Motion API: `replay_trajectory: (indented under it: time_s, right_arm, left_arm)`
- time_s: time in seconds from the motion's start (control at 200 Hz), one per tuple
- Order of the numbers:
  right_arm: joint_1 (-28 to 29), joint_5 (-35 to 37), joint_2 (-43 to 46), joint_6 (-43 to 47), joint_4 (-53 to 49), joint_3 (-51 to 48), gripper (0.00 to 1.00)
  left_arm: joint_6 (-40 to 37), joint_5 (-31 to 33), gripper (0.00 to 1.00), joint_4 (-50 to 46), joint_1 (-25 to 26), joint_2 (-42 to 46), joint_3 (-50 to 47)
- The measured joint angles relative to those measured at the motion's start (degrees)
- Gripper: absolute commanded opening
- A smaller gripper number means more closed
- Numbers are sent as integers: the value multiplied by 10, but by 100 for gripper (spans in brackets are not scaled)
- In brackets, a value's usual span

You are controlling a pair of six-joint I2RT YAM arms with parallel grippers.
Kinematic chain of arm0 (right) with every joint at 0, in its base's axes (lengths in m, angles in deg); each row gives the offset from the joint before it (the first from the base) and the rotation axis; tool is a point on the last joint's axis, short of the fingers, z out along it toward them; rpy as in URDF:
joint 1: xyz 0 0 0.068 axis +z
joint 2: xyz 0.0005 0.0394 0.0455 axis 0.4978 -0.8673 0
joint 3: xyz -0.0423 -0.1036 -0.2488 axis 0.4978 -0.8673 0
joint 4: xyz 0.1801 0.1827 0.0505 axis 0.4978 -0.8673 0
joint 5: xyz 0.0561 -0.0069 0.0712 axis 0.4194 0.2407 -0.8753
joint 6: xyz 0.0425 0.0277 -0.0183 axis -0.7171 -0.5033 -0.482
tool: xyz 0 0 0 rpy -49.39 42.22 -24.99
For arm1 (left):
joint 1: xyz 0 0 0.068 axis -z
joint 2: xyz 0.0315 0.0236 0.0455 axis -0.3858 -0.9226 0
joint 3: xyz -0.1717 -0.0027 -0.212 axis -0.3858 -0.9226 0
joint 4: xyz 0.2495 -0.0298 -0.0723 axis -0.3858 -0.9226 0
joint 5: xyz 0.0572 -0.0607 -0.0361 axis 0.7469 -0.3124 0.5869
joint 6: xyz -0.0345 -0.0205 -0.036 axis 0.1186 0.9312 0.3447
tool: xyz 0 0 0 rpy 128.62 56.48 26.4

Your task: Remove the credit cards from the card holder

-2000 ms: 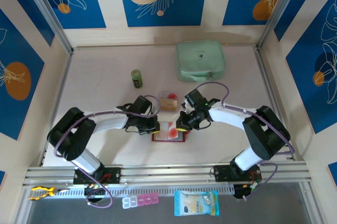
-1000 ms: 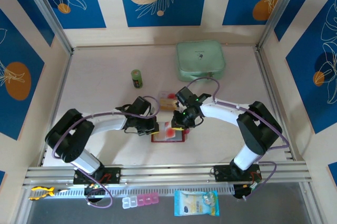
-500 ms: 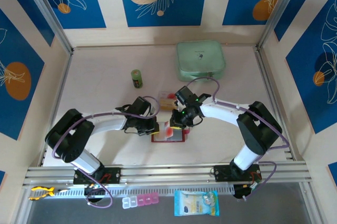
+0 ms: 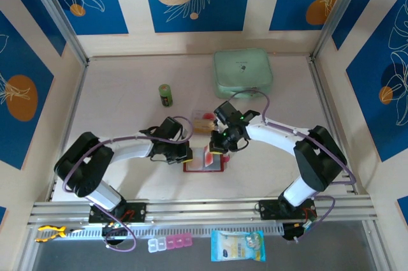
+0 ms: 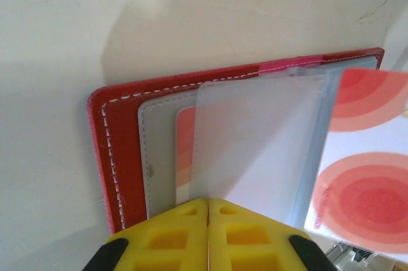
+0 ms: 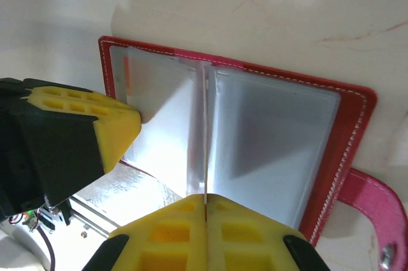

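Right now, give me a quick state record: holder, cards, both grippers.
card holder: open flat on table, between the grippers
left gripper: shut on a clear pocket leaf of the holder
right gripper: shut on a thin sheet seen edge-on, probably the red-ringed card
cards out: small stack on table beyond the holder
mint case: far side of table

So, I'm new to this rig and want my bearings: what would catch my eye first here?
The open red card holder in the middle of the table draws the eye, with the left gripper down on it and the right one raised above it. The left gripper is shut on a clear pocket leaf, the right gripper on a thin sheet standing on edge over the fold. Farther back sit a mint green case and a small green can.
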Motion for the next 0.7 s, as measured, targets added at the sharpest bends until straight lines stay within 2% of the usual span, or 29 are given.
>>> replay_trajectory:
  time_s: [0.19,0.47,0.7]
  right_arm:
    - [-16,13,13,111,-41,39,3]
    - [-40,42,12,388,-102,117,0]
    - [-41,96,-58,582,-177,230,0]
  left_arm:
    - [-1,0,14,-13,0,12,1]
    - [-2,11,15,-30,-2,41,1]
    - [-2,24,17,-41,-15,77,-4]
